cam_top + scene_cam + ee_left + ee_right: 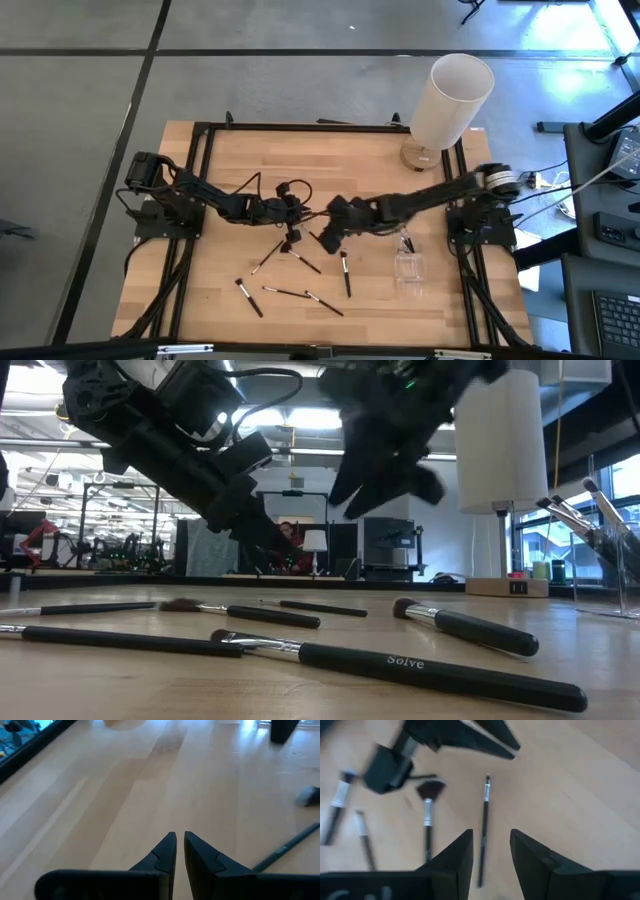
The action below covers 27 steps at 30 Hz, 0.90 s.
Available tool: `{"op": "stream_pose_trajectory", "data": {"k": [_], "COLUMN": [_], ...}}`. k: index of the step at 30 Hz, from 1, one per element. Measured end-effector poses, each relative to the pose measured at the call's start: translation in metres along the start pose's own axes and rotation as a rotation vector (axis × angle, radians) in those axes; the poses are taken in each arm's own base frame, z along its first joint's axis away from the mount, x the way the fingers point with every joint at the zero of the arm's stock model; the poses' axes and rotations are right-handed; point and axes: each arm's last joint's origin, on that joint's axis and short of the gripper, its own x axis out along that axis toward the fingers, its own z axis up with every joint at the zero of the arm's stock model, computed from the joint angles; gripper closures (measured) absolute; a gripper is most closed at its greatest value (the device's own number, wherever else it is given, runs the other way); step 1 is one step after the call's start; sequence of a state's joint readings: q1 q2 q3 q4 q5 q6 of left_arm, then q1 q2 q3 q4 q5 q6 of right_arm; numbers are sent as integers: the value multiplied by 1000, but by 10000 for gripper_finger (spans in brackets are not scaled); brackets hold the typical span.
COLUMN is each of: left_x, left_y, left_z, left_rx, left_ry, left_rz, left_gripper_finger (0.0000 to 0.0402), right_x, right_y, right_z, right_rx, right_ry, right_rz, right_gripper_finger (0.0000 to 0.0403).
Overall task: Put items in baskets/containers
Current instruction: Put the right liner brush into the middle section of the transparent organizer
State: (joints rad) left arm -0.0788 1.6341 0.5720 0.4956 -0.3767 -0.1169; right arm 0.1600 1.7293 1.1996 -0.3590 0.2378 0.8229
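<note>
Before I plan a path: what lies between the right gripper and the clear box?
High view: between right gripper and clear box, one brush on otherwise bare table.

Robotics lab; open hall, ceiling strip lights (300, 420), framed workbench (200, 180)

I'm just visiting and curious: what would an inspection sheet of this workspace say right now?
Surface: wooden table, bare at the far side.
Job's things: loose brushes lie on the near half; clear box by the right arm holds a few.
Clutter: tall white cylinder at the far right corner.
Hands: left hand shut, empty; right hand open, empty, above a thin brush.
Cables: black cable looped at the left arm's wrist.
Surroundings: grey floor, desk with keyboard at right.
</note>
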Motion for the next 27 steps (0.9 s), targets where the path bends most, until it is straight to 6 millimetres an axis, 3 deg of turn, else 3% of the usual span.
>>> {"op": "stream_pose_trajectory", "data": {"k": [4,11,18,27], "left_x": [-2,-30,-53,-75], "left_y": [3,5,7,-3], "left_z": [-1,7,13,14], "left_rx": [38,98,69,60], "left_ry": [6,4,-16,-81], "left_rz": [139,429,546,620], "left_gripper_finger": [370,370,370,370], "right_x": [31,73,95,115], "right_y": [10,28,32,18], "right_z": [13,22,19,14], "right_rx": [-111,-262,-308,-316], "right_ry": [76,146,171,218], "right_rz": [-59,-109,-121,-179], "right_gripper_finger": [276,276,276,277]}}
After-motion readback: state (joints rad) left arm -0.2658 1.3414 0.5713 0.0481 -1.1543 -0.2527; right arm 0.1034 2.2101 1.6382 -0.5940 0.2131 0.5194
